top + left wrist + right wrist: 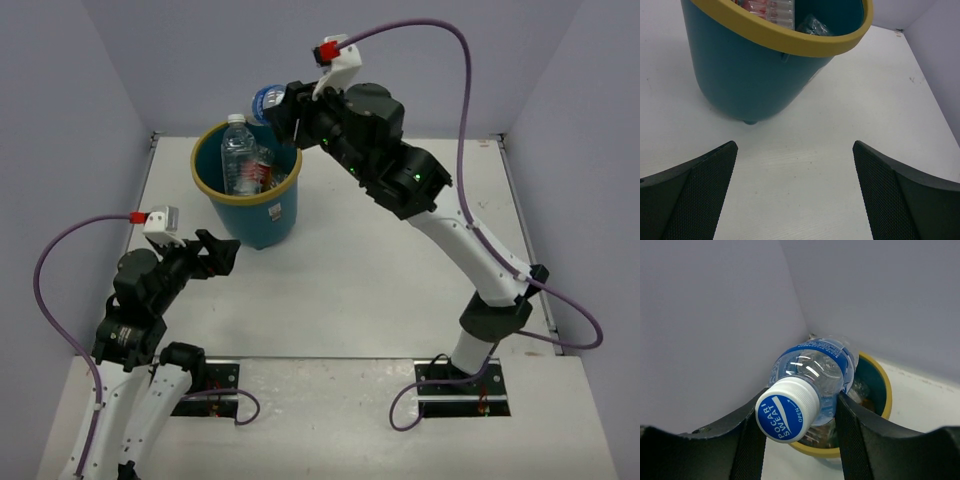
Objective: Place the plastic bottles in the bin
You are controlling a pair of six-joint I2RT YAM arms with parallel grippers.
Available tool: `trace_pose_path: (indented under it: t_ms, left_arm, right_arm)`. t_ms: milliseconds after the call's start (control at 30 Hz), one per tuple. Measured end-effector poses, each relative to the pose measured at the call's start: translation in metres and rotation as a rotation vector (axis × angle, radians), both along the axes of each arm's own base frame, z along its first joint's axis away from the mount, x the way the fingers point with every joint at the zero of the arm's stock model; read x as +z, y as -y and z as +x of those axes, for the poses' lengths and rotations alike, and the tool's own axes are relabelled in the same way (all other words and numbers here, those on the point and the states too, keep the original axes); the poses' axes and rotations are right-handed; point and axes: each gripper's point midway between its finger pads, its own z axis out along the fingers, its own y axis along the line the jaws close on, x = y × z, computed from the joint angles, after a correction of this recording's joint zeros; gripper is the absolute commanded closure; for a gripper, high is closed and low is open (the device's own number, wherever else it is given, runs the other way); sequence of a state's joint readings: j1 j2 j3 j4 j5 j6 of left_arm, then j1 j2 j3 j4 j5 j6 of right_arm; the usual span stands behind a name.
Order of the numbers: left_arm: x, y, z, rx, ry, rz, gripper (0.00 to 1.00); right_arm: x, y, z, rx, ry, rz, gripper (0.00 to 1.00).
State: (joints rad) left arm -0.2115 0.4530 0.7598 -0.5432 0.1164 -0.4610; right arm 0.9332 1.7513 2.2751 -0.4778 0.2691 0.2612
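Overhead, right hand (800, 412) clamps a clear blue-labelled plastic bottle (816, 365) above the round teal yellow-rimmed bin (255, 215); left hand (794, 150) gapes wide, empty.

Robotics lab test cell, not a lived-in room. Flat white table top (340, 300) is boxed on three sides by plain pale lavender wall panels (180, 60). White-and-black jointed left robot arm (130, 300) and right robot arm (470, 250) stand on black bolted base plates (495, 388). Loose purple cables (466, 100) run to red-tipped white wrist camera mounts (340, 62).
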Motion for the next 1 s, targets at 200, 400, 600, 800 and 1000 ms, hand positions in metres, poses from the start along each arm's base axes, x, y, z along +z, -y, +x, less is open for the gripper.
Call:
trace_pose_path:
  t_ms: [200, 400, 600, 800, 1000]
  left_arm:
    - [-0.005, -0.006, 0.001, 0.033, -0.018, 0.012, 0.0]
    - [-0.007, -0.008, 0.003, 0.046, -0.029, 0.016, 0.0]
    - [-0.007, -0.008, 0.003, 0.054, -0.031, 0.012, 0.0]
    - [-0.008, -0.009, 0.003, 0.06, -0.034, 0.012, 0.0]
    - [-0.009, -0.009, 0.003, 0.063, -0.037, 0.005, 0.0]
  right_arm:
    - [-0.088, -0.019, 0.022, -0.042, -0.155, -0.202, 1.0]
    - [-0.139, -0.026, 0.038, -0.098, -0.232, -0.312, 1.0]
    - [-0.174, -0.044, 0.062, -0.126, -0.256, -0.353, 0.92]
    - [-0.181, -0.052, 0.073, -0.142, -0.248, -0.344, 0.69]
    - [-0.186, -0.057, 0.075, -0.129, -0.255, -0.335, 0.01]
